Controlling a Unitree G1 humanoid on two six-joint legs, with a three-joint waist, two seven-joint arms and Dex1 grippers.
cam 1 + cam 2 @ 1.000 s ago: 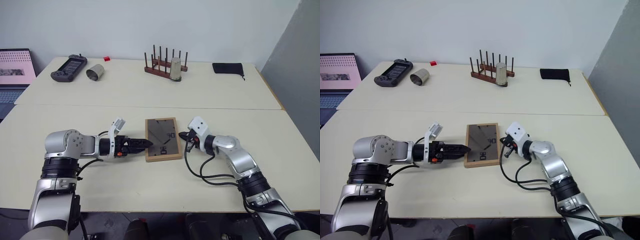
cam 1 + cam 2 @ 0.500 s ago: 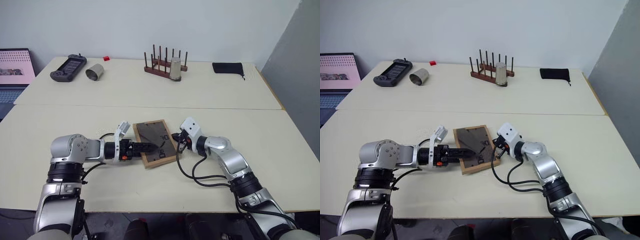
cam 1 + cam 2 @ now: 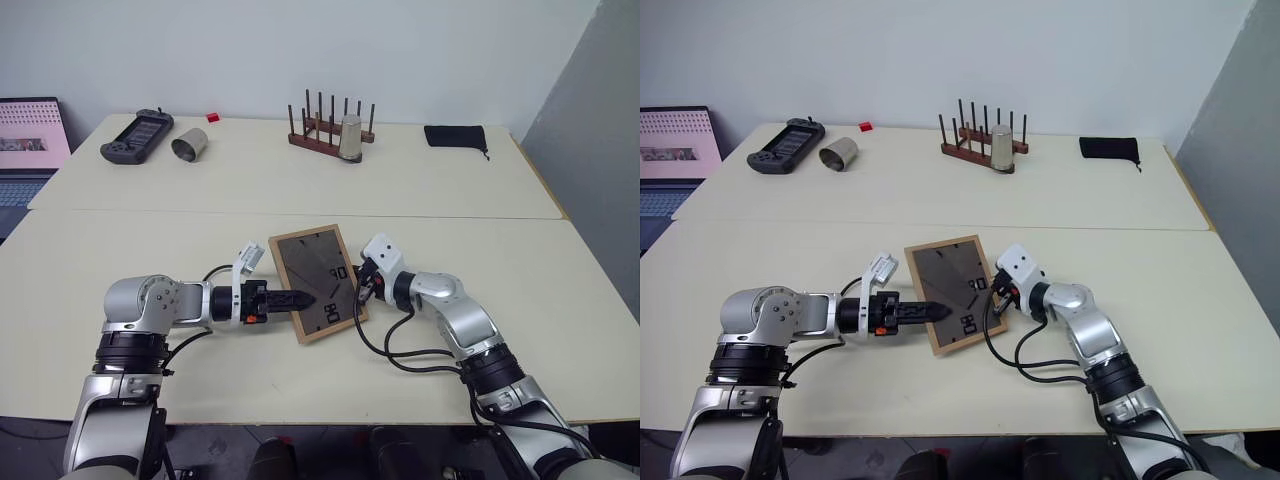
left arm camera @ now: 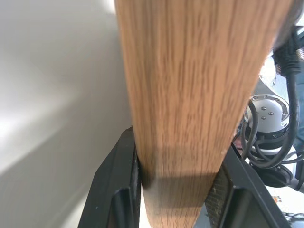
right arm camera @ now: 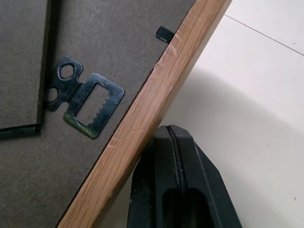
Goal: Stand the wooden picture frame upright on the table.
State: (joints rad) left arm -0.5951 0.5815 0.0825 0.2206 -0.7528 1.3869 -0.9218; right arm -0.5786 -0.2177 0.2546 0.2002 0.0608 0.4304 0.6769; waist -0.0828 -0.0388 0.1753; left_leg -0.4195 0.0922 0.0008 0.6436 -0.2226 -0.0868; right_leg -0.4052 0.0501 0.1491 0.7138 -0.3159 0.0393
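Left wrist view shows the left end effector [image 3: 300, 298] clamped on the small light-wood picture frame [image 3: 315, 282], tilted back-up off the pale cream counter [image 3: 300, 190]; the closed right end effector [image 3: 361, 288] should brace its edge while it tips upright.

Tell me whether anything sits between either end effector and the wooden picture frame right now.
Nothing visible does. The left end effector has its fingers on either side of the wooden picture frame's edge, and the shut right end effector is right against the opposite edge. The table around the frame is bare.
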